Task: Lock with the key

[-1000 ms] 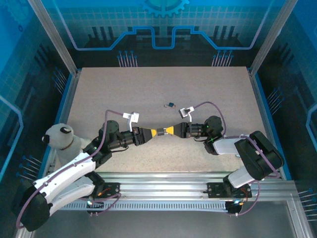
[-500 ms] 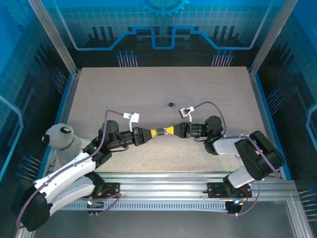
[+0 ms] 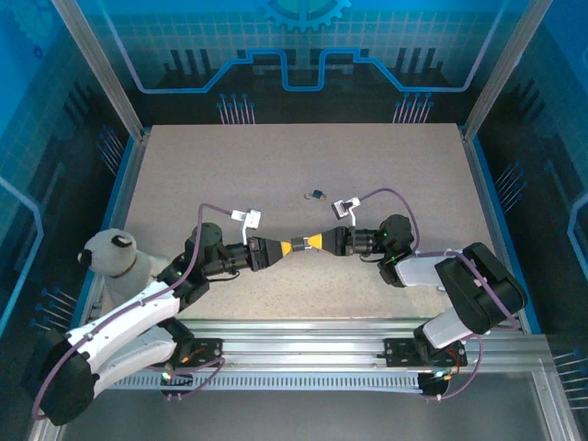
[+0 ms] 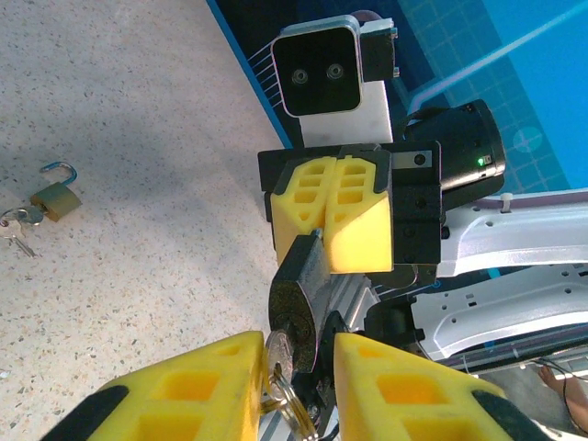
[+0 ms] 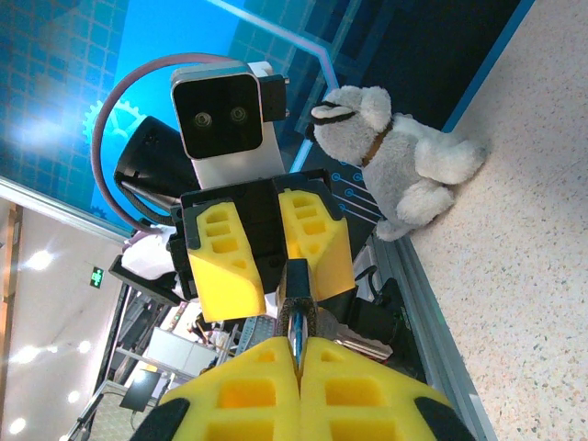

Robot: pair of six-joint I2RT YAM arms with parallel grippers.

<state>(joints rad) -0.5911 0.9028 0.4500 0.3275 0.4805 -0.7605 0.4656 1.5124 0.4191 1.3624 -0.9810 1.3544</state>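
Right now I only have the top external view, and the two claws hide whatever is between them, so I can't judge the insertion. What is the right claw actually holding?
Observer: The right claw is shut on a dark padlock.
Operator: And the key?
Observer: The key sits at the padlock's bottom end, between the fingers of the left claw. I can't tell whether it is gripped.
Operator: That speck beyond them?
Observer: A small brass padlock, shackle open, with its keys lying beside it.
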